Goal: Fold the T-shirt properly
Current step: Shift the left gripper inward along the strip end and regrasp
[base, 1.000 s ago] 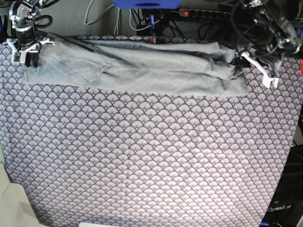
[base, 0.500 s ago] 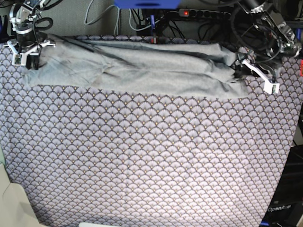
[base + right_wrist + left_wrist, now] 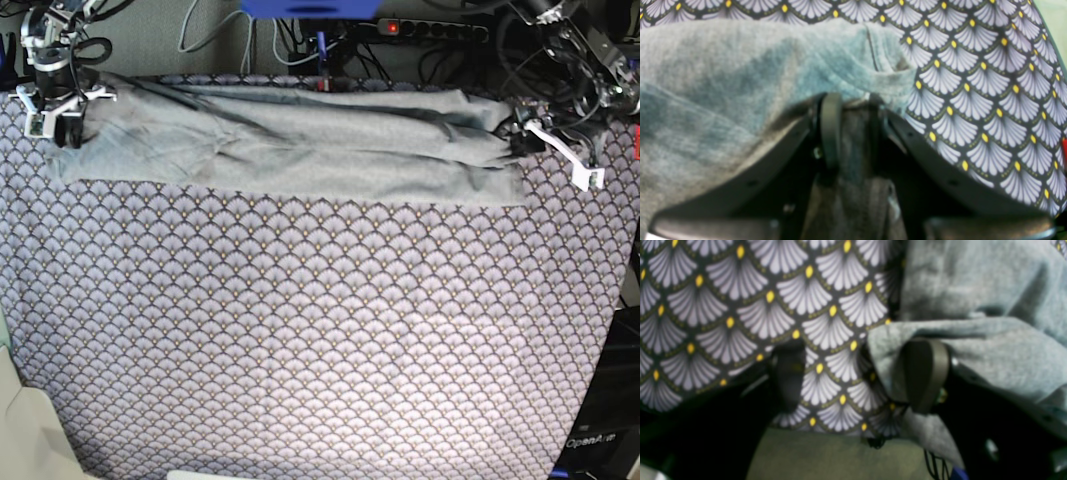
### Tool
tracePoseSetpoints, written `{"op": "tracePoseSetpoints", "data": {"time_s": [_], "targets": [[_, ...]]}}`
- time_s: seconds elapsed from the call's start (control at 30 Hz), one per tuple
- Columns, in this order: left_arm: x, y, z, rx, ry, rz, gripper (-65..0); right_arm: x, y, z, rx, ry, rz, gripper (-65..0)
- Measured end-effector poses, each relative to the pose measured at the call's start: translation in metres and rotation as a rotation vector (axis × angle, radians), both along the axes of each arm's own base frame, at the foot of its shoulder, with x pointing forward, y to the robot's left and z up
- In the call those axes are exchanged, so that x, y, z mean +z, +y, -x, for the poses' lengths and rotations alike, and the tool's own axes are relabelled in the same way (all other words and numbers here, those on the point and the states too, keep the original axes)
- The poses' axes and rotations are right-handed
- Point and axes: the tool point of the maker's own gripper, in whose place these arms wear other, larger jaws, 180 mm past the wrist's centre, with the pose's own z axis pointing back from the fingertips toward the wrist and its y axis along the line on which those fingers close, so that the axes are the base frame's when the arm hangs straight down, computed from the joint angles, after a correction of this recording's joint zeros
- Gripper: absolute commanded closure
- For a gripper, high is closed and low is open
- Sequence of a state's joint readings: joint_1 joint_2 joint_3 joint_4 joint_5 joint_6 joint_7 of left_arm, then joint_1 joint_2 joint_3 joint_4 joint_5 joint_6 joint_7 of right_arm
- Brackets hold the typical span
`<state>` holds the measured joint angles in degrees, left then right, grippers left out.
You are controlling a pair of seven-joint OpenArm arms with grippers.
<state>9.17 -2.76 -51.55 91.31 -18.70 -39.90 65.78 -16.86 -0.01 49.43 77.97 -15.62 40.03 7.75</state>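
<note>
Two-arm rig at the far edge of the surface (image 3: 320, 330), which is covered by a fan-scale patterned cloth (image 3: 300, 350); the T-shirt (image 3: 290, 145) lies as a long, rumpled band along the far side, its long axis running left to right, the near half of the cloth bare. The right gripper (image 3: 52, 105) stands at the band's left end with its fingers (image 3: 830, 133) closed on a pinch of grey knit, as the right wrist view shows at close range; the left gripper (image 3: 555, 150) sits at the band's right end, its fingers (image 3: 923, 373) spread wide. The left wrist view shows one finger against the shirt's edge fold and the other over bare patterned cloth; though blurred, it appears that no fabric is yet clamped there. The shirt thus lies between the two grippers, each nearer its own end; the coming move likely turns on the left fingers closing on the edge just beside them. The base view alone gives the band's full extent; only the wrist views reveal finger contact.
</note>
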Motion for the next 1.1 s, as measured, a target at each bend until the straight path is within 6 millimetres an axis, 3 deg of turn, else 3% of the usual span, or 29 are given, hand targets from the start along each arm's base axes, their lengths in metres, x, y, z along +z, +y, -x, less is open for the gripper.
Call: {"op": "tracePoseSetpoints", "data": {"time_s": [0.57,0.8,1.1], "targets": [[-0.003,-0.033,-0.017,-0.048,0.017,0.062,-45.5,0.0,0.0,0.0,0.0,0.0,0.0,-15.9],[-0.004,-0.057,-0.026,-0.079,-0.016,0.094,-45.5,0.0,0.0,0.0,0.0,0.0,0.001,-15.9],[-0.012,-0.063,-0.036,-0.058,-0.06,0.175,-45.4,0.0,0.0,-0.001,0.0,-0.001,0.0,-15.9]]}}
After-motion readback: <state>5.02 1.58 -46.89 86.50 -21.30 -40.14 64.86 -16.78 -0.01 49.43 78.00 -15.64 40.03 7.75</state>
